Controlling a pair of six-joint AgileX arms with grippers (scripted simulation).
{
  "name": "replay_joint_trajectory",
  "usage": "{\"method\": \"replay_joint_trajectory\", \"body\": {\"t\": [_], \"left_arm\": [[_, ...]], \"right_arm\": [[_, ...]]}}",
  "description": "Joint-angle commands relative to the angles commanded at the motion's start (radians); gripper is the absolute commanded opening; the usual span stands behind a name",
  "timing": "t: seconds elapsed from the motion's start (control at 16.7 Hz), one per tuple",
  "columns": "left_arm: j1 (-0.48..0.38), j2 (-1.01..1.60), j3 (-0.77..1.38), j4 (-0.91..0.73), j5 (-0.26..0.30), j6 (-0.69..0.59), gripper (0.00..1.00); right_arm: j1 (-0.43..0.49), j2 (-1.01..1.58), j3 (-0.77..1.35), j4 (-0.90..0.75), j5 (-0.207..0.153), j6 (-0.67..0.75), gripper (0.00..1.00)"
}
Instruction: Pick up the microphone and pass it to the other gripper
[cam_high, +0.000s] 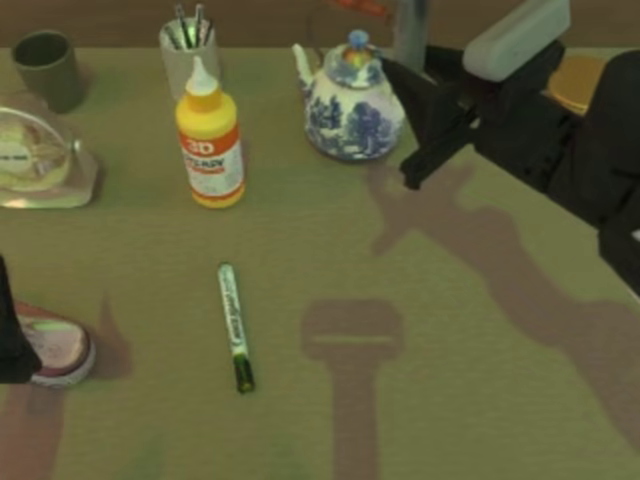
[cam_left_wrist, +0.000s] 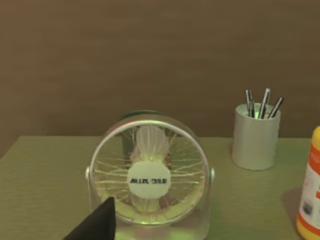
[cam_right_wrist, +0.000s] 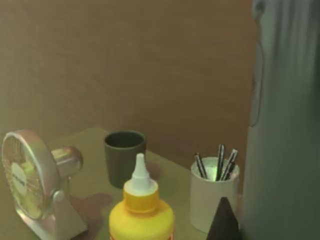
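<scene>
the right gripper (cam_high: 408, 125) is raised over the far right part of the olive-green tabletop (cam_high: 480, 380), just beside the blue-and-white china teapot (cam_high: 352, 105). the microphone (cam_high: 411, 28) is seen only as its silver-grey cylindrical handle, upright at the far edge, close against the right gripper; its dark head is not seen. in the right wrist view the handle (cam_right_wrist: 282, 125) fills one side, close to the camera. whether the right jaws are spread or pinching it cannot be told.

the left gripper (cam_high: 10, 340) is parked at the left edge of the tabletop, beside a round pink item with a red rim (cam_high: 58, 347); its jaws' state cannot be told either.

the thin green-and-white marker pen (cam_high: 236, 325) lies flat mid-tabletop, apart from everything. the yellow-orange glue bottle with a white nozzle (cam_high: 210, 140) stands upright, between the teapot and the small silver desk fan (cam_high: 35, 160). behind it a white pen cup (cam_high: 188, 50) and a dark green cup (cam_high: 47, 65) are placed.
</scene>
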Motion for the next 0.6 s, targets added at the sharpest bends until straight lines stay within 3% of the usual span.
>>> {"method": "replay_joint_trajectory", "body": {"t": [0.18,0.3,0.6], "left_arm": [[0.000,0.000,0.000,0.000,0.000,0.000,1.00],[0.000,0.000,0.000,0.000,0.000,0.000,1.00],[0.000,0.000,0.000,0.000,0.000,0.000,1.00]], "right_arm": [[0.105,-0.019,-0.020,0.008,0.096,0.006,0.00],[0.144,-0.030,-0.025,0.013,0.134,0.008,0.00],[0.145,-0.028,-0.023,0.013,0.134,0.010,0.00]]}}
